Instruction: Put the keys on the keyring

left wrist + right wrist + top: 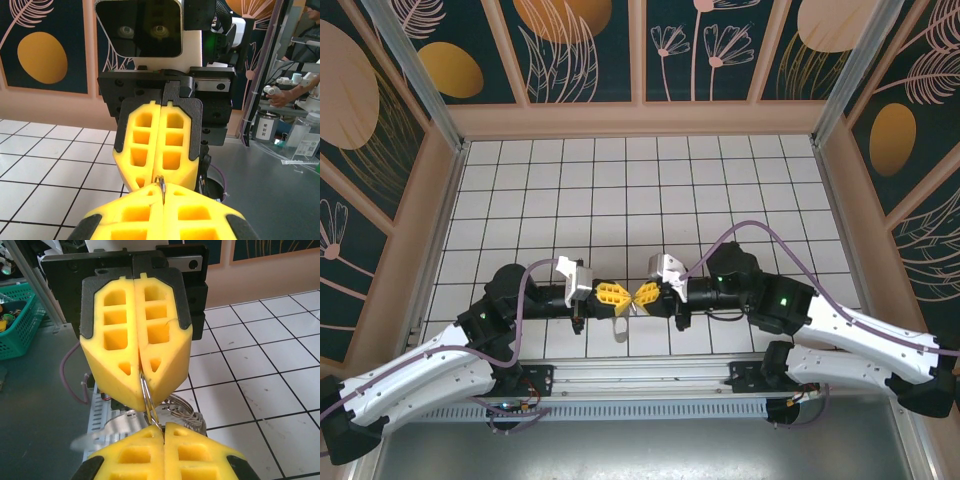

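Just past the arm bases, the left gripper [621,294] and right gripper [640,294] meet tip to tip. Each has its yellow fingers pressed together on the thin wire loop of the keyring [146,396]. A blurred silvery key [111,430] and a chain [186,412] hang beneath, above the white tiled table [650,190].

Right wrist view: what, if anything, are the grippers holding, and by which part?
Both hold a small metal ring edge-on: the left gripper pinches its far side, the right gripper its near side. Blurred metal pieces hang below.
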